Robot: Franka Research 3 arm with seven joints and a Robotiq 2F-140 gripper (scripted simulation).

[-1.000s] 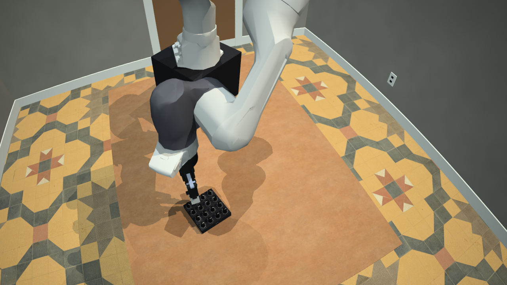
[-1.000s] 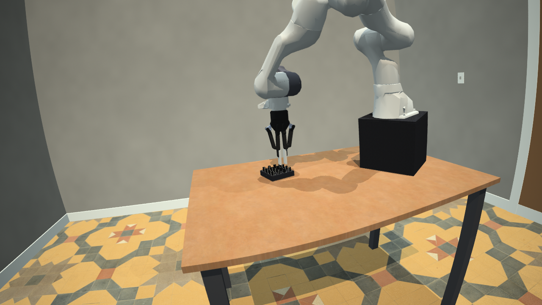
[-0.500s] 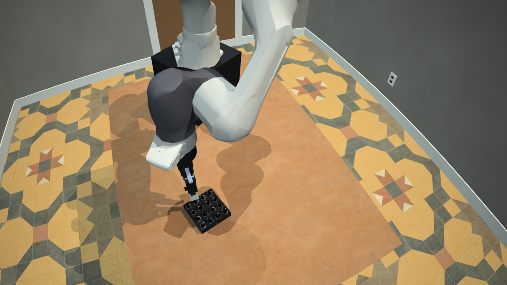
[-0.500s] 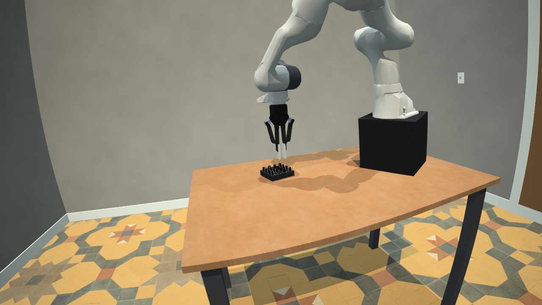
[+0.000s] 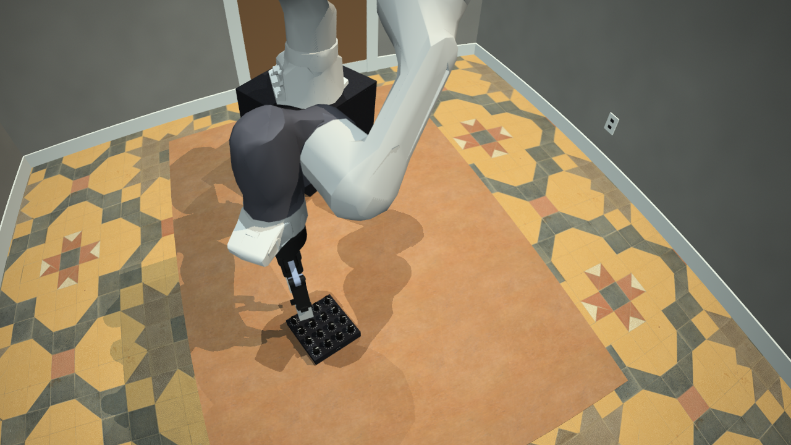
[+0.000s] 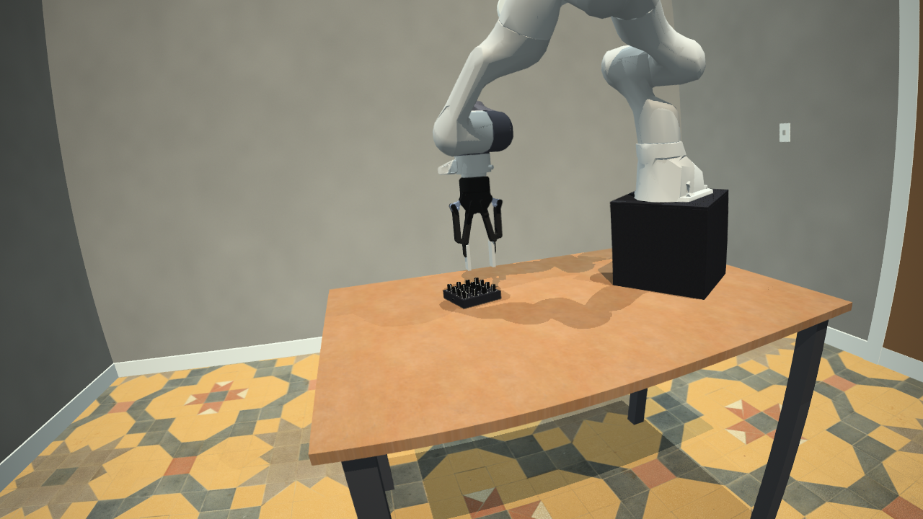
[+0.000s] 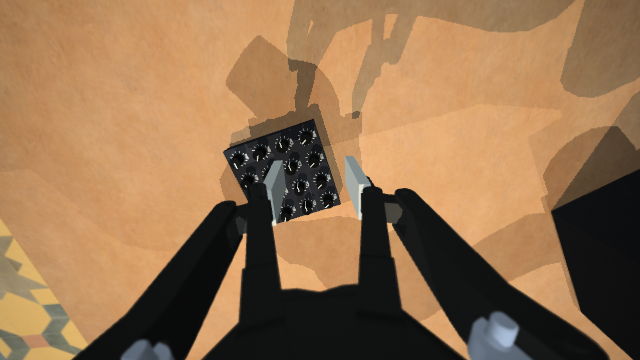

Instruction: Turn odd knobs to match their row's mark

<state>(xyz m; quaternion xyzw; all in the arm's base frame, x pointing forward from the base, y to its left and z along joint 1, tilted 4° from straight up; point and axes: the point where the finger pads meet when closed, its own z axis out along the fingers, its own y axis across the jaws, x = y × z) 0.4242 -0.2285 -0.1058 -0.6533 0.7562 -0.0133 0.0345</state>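
Note:
The black knob box (image 5: 332,339) (image 6: 471,294) (image 7: 304,150) stands on its feet on the wooden table (image 5: 469,276) (image 6: 516,361) (image 7: 125,100), with four rows of small black knobs that carry white lines. My gripper (image 5: 304,315) (image 6: 479,263) (image 7: 314,171) hangs a little above the box, over its side nearest the arm. Its fingers stand apart and hold nothing. In the wrist view the left finger covers part of two knobs, and the right finger is just off the box's edge. The knobs' printed names and marks are too small to read.
The arm's black pedestal (image 5: 359,94) (image 6: 668,245) (image 7: 600,240) stands on the table behind the box. The table's edge and the tiled floor (image 7: 20,310) show at the lower left of the wrist view.

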